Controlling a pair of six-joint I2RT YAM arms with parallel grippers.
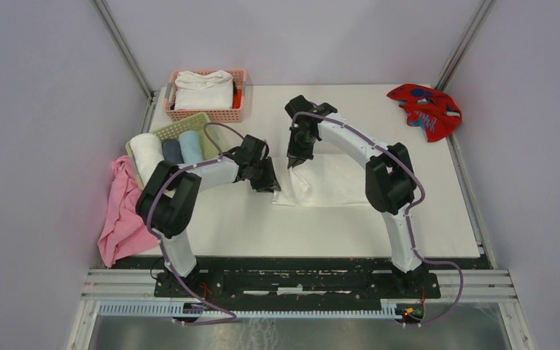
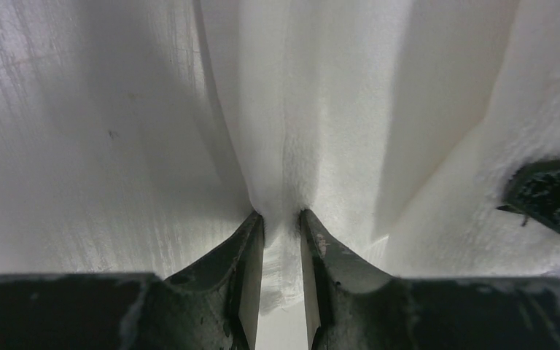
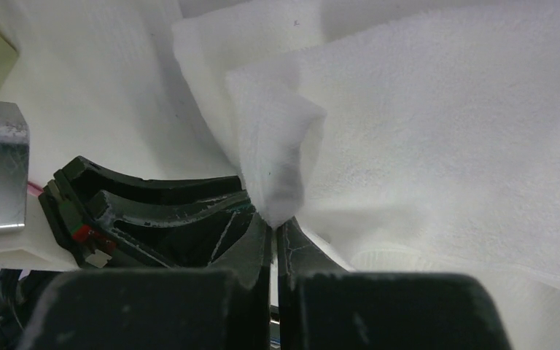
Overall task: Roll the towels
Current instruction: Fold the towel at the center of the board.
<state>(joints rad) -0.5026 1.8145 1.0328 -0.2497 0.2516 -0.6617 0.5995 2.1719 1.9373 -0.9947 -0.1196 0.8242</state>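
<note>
At the middle of the table (image 1: 262, 219) the white towel (image 1: 335, 186) lies partly folded. At its 9 o'clock edge the left gripper (image 1: 270, 182) pinches a raised fold, its jaws nearly together with cloth between them. Just toward 12 o'clock from there, the right gripper (image 1: 294, 162) is clamped tight on the towel's corner. The red towel (image 1: 424, 109) lies crumpled at 2 o'clock. The light blue towel (image 1: 190, 146) sits rolled on a green tray (image 1: 188, 123) at 10 o'clock, with a pink cloth (image 1: 122, 211) at 9 o'clock.
</note>
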